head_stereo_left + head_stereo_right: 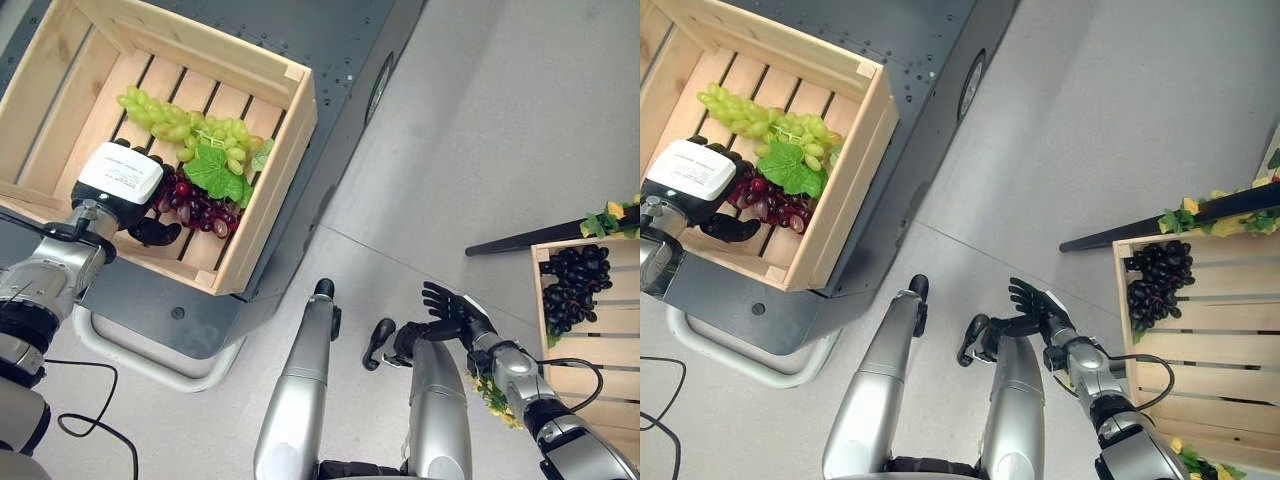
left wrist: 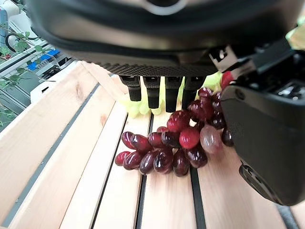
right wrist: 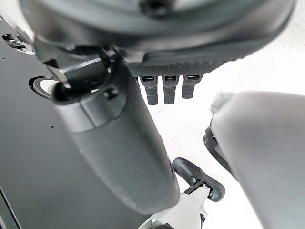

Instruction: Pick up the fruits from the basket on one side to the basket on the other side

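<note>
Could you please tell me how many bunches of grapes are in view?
3. Green bunch and red bunch lie in the left crate, the red one by the left hand. Black bunch lies in the right crate. More may be hidden.

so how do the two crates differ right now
The left crate sits on a dark cart and holds green grapes and red grapes; the right crate holds a black bunch. The left hand is down inside the left crate at the red grapes, while the right hand hangs open over the floor, beside the right crate. Both are slatted pale wood.
</note>
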Robot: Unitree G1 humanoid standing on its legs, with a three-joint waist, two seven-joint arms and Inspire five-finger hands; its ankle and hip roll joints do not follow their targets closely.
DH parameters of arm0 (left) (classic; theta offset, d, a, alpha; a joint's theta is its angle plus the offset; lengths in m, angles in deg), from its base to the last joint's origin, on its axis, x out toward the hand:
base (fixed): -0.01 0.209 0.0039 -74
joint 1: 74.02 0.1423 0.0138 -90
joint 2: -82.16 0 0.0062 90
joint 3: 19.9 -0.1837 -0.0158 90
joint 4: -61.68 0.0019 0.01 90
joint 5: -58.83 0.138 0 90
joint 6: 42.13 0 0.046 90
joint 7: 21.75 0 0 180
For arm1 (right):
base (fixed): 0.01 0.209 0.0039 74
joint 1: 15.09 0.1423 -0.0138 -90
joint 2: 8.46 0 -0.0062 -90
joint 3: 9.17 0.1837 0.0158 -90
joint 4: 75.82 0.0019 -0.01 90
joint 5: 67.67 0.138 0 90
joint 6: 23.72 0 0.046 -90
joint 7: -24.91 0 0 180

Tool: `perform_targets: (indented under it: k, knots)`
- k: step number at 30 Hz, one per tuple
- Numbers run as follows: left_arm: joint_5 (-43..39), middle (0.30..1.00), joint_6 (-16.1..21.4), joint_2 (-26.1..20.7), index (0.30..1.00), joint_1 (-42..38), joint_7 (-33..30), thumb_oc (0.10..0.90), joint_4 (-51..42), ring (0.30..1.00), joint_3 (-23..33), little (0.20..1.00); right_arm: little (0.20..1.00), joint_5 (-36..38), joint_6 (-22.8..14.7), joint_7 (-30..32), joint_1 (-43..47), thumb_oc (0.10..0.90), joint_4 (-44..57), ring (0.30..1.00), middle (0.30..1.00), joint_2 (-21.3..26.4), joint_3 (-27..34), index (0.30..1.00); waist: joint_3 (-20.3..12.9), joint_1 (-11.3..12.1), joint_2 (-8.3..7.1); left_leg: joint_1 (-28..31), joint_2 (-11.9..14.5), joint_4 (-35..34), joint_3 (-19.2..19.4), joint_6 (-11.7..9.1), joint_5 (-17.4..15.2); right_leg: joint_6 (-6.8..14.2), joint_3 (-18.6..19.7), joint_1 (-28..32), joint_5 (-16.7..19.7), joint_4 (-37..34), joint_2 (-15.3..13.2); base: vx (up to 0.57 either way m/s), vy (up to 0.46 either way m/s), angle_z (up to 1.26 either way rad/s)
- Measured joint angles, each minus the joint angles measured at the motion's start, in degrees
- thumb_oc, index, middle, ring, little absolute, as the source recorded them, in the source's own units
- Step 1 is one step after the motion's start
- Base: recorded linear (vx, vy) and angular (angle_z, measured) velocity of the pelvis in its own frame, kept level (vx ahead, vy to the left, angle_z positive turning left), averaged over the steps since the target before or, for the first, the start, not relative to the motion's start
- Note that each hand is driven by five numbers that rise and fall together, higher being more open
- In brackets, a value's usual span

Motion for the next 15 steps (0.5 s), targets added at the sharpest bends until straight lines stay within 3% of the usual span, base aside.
perform_targets:
  k: [8, 15]
  knots:
    - [2.44, 0.900, -6.38, -0.06, 0.900, -5.92, 5.65, 0.800, 0.68, 0.900, -1.70, 0.900, 0.900, 0.45, -0.01, -0.02, -0.20, 0.800, 1.68, 0.900, 0.900, 0.02, -0.63, 0.900, -0.10, 0.01, -1.23, -3.33, 0.69, 1.22, -0.15, 0.04, -0.14, 0.09, -0.47, -2.67, 0.09, 0.42, 0.49, 0.00, 0.004, -0.01]
    - [2.32, 0.900, -7.12, -0.34, 0.900, -9.15, 9.42, 0.800, 0.23, 0.900, -1.76, 0.900, 0.900, 2.75, -0.06, -0.02, 0.19, 0.800, 1.55, 0.900, 0.900, 0.02, -1.42, 0.900, -0.12, 0.19, -1.29, -5.17, 0.71, 1.64, -0.86, -0.06, -0.07, 0.01, -1.42, -4.20, -0.22, 0.98, 0.37, 0.00, -0.003, 0.02]
